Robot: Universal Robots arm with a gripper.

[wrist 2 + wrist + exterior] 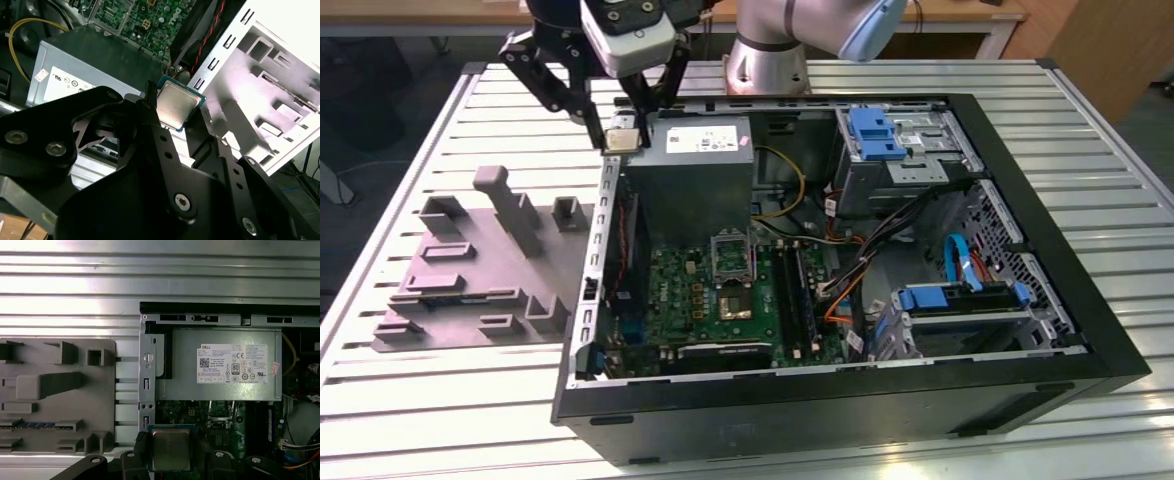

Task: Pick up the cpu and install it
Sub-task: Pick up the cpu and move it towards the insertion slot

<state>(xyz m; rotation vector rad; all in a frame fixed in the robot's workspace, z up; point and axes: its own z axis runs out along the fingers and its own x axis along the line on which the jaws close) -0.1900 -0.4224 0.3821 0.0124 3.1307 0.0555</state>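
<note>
The computer case [854, 410] lies open on its side on the slatted table [1121, 150], with the fixture plate [467, 270] just beside it on the exterior view's left. Inside the case the power supply [700, 165] sits in the far corner on that left side, the motherboard [707, 290] lies in front of it with the cpu socket [731, 265] near its middle, and the drive cages [901, 150] stand along the exterior view's right, one behind the other. The gripper [624, 138] hangs above the case's left wall, beside the power supply's corner, with the cpu [624, 142] clamped between its fingers.
</note>
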